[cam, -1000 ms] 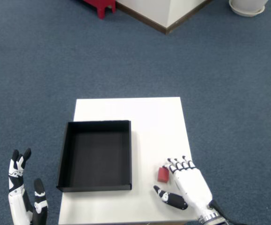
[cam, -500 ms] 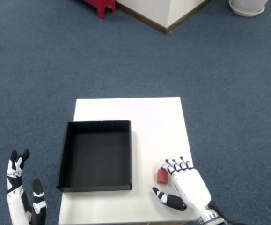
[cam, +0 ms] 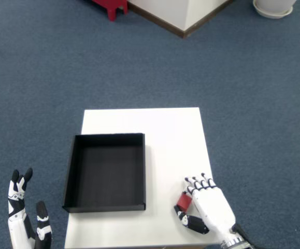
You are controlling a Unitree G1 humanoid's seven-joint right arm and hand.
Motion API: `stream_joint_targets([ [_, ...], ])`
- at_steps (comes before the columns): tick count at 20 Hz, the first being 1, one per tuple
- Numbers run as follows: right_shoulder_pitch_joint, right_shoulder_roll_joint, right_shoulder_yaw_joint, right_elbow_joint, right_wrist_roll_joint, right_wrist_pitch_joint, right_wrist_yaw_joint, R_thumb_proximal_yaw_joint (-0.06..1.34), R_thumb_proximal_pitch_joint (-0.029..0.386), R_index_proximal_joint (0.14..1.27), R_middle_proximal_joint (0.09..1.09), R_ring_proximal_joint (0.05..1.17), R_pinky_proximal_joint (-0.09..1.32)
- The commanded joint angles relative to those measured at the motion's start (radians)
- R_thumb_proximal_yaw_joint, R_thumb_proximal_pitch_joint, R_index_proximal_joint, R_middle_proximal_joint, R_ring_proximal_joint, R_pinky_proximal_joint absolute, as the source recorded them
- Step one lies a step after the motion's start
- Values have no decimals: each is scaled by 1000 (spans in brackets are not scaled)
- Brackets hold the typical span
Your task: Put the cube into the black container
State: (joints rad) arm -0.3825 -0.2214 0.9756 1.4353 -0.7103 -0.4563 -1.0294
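Blue-grey carpet [cam: 46, 78] fills most of the head view, and on it stands the white square surface [cam: 155, 124] that carries everything for the task. The shallow black rectangular container [cam: 107, 173] sits on the surface's left half, open side up and with nothing inside, its near wall close to the surface's front edge.

At about 4 o'clock from the container, near the surface's front right corner, is the white right hand [cam: 208, 205], palm down with its black-tipped fingers [cam: 197, 182] curled forward. The small red cube [cam: 184, 200] lies at the hand's 9 o'clock side, tucked between the thumb [cam: 191, 222] below it and the fingers above. The fingers and thumb look drawn in around the cube, touching it, though from this angle I cannot be sure the clamp is firm rather than only closing (the cube still seems to rest on the surface).

The step in hand is securing the grasp. To do it well, the thumb should press squarely against a face opposite the fingers, so the cube does not twist out. Once firm, lift straight up enough to clear the container's right wall, then carry towards 10 o'clock and release over the container's middle, not its rim.
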Motion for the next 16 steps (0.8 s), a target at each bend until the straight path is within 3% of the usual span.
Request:
stream_joint_targets([
  [1,-27,-7,-9,-11,13,-17,-62,1164,184,1070,296,280,173],
  [3,-25,-5,-11,-12,15,-22,-74,1199,202,1041,308,285,192],
  [16,-33,-11,-14,-7,18,-55,-71,1229,202,1018,311,273,204],
])
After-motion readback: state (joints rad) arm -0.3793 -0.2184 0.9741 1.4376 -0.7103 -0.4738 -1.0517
